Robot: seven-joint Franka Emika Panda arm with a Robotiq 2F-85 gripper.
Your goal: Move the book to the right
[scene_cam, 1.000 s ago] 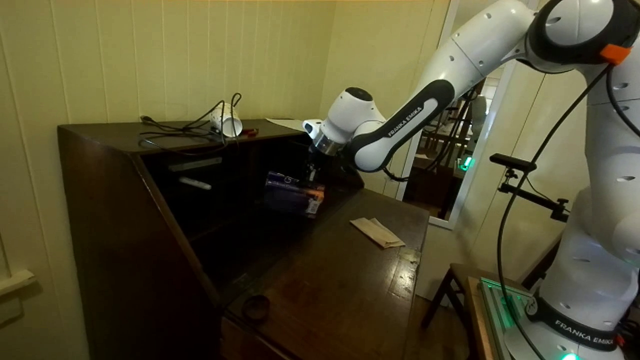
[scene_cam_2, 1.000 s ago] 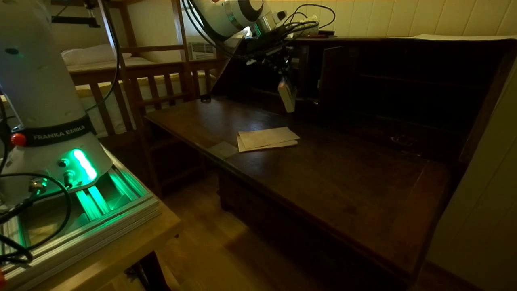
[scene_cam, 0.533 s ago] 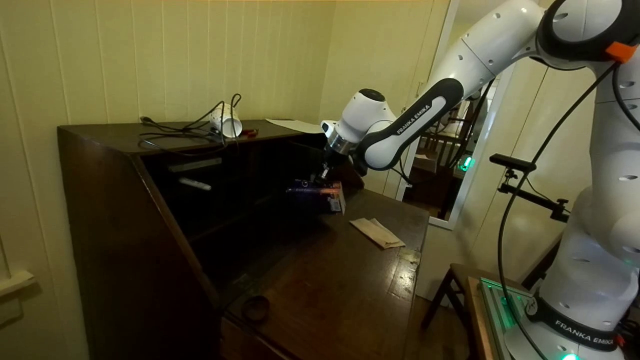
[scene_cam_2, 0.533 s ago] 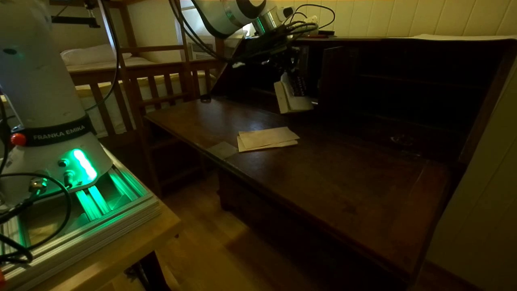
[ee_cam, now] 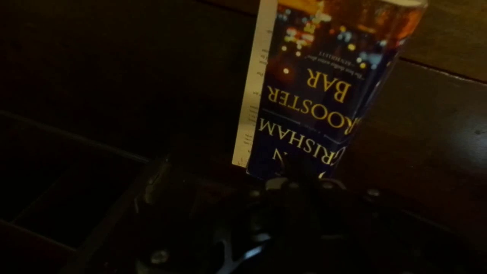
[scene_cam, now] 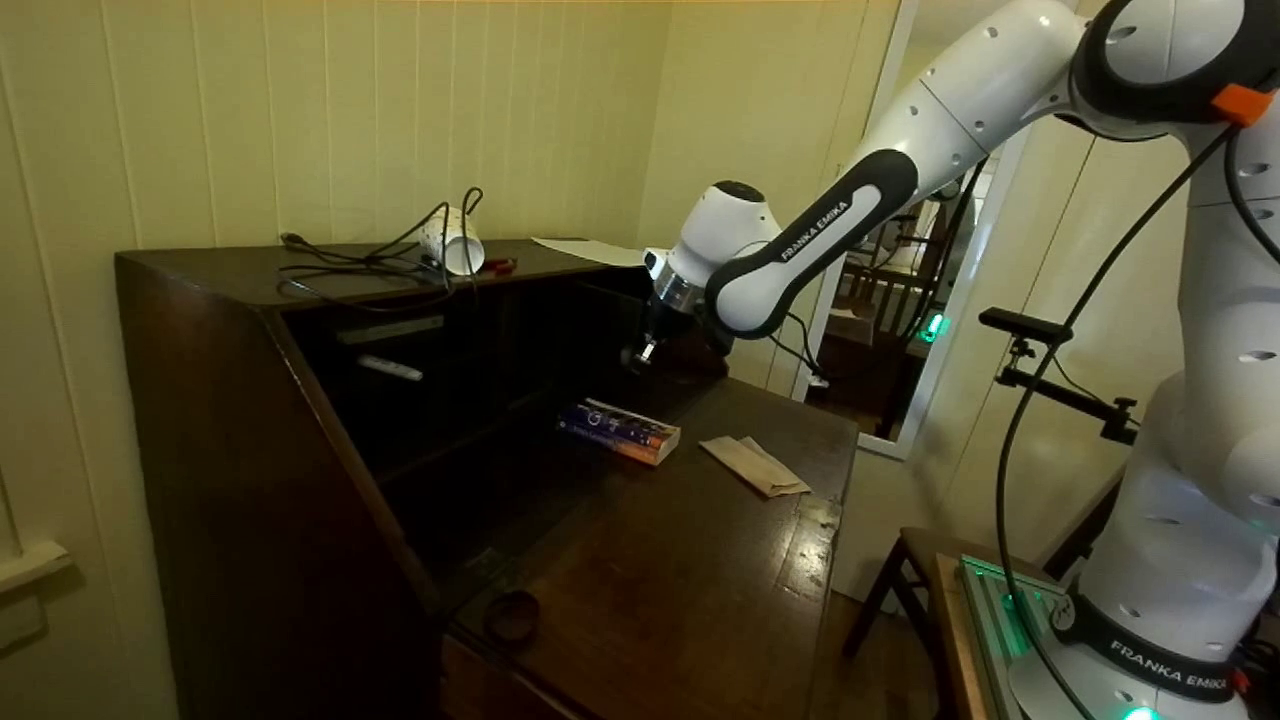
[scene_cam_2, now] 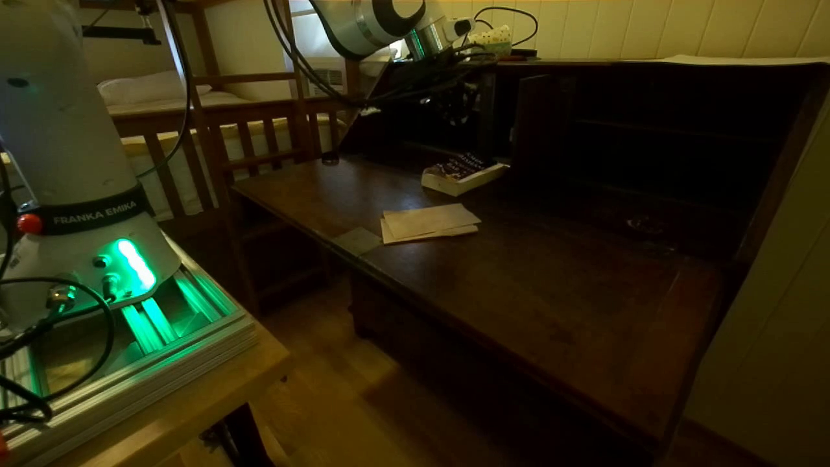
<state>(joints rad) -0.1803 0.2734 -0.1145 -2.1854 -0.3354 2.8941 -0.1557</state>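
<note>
The book (scene_cam: 618, 430) lies flat on the desk, near the mouth of the cabinet. Its dark blue cover with orange city lights faces up. In an exterior view its spine shows, and in the other angle its cover and pale page edges (scene_cam_2: 463, 172) show. In the wrist view the book (ee_cam: 308, 102) sits just beyond the fingertips, with its lettering upside down. My gripper (scene_cam: 640, 355) hangs above the book, apart from it and empty. In the dim wrist view its fingertips (ee_cam: 300, 165) look close together as one narrow dark shape over the cover.
A pale beige folded pad (scene_cam: 757, 465) lies on the desk just in front of the book. A dark ring (scene_cam: 511, 617) lies near the desk's side edge. The cabinet's shelves and a small door (scene_cam_2: 541, 123) stand behind. A cup (scene_cam: 455, 240) and cables lie on top.
The book hung from the gripper a second ago, then tipped and dropped, and now lies flat on the desk. The arm shifted slightly away from the cabinet, then stayed nearly still.
</note>
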